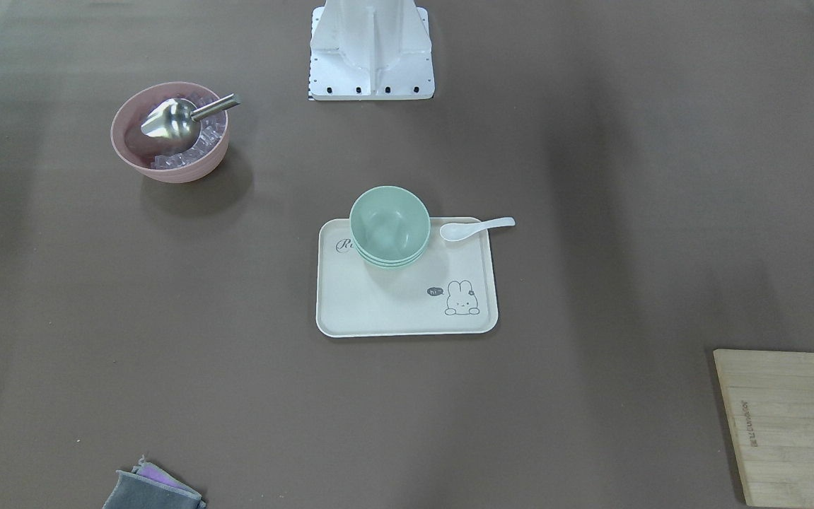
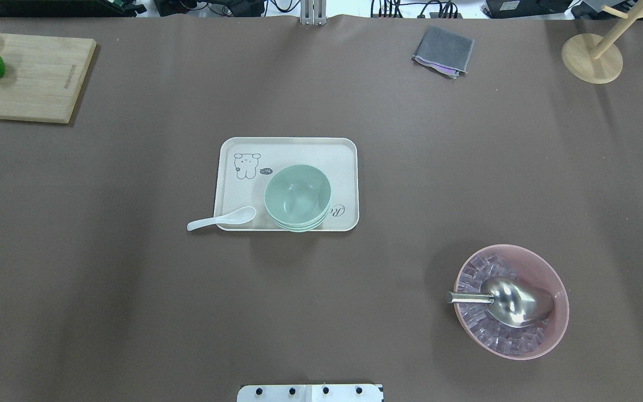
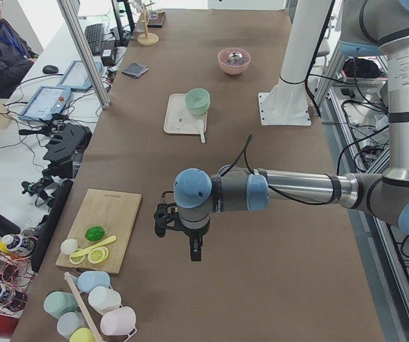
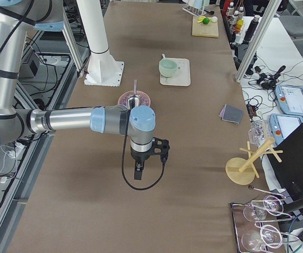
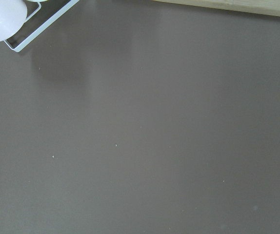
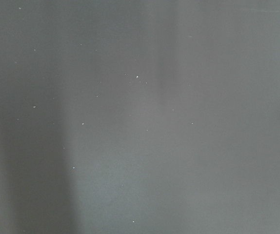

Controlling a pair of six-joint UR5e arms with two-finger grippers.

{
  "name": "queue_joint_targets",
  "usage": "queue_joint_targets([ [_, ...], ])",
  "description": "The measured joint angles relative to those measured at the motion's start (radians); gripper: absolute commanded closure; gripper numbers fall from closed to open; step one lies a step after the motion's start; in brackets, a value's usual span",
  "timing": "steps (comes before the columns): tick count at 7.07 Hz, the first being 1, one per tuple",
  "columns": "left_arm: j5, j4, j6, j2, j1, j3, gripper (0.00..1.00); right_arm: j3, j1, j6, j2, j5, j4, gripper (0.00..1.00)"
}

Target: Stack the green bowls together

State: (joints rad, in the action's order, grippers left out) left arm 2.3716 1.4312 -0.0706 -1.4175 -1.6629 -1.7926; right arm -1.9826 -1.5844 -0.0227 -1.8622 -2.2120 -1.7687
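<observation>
A brown-covered bench (image 2: 131, 307) fills every view. The left jaws and right jaws hang over bare bench at opposite ends, seen only side-on; I cannot tell whether either is wide or narrow. Well apart from both, the green bowls (image 2: 298, 196) sit nested in one stack on a cream tray (image 2: 299, 151), a white spoon (image 2: 222, 219) lying across its rim

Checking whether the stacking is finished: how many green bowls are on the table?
3 green bowls, nested in one stack on the cream tray, near the white spoon. Only the rims of the lower two show.
</observation>
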Motion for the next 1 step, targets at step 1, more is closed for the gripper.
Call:
queue_joint_targets([
  [1, 0.000, 0.000, 0.000, 0.000, 0.000, 0.000, 0.01, 0.001, 0.000, 0.001, 0.000, 0.000, 0.000, 0.00],
])
